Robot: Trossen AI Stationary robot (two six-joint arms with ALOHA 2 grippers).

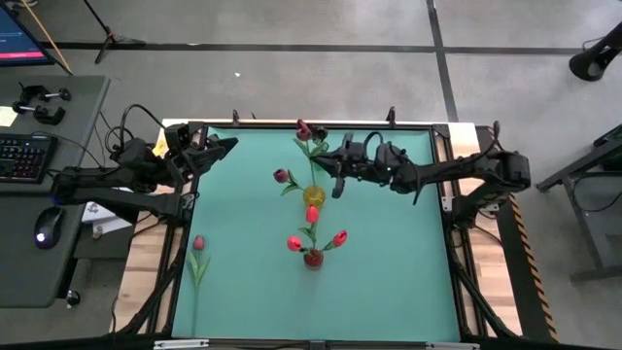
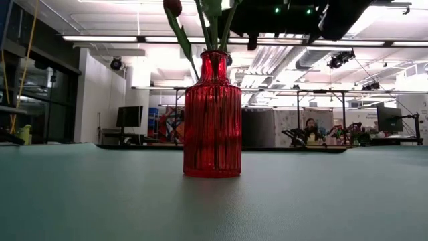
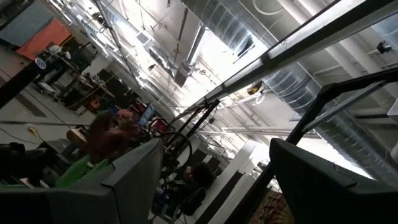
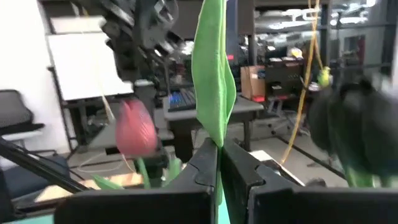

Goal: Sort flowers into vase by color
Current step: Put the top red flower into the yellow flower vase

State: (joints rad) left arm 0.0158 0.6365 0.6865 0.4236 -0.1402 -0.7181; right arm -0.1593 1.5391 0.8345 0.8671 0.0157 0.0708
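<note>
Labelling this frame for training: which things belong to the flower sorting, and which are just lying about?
Job:
- red vase
- yellow vase
- pink tulip lying at table's left edge
- right gripper, shut on a tulip leaf

Lying about:
- keyboard
- mouse

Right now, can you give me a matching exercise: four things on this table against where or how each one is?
Things:
1 red vase
2 yellow vase
3 pink tulip
4 right gripper

States:
a lying flat at the left edge of the mat
b fingers shut on a green leaf
c holds red tulips
d mid-mat, close to the right arm's fingers

Pairs: 1-c, 2-d, 3-a, 4-b
</note>
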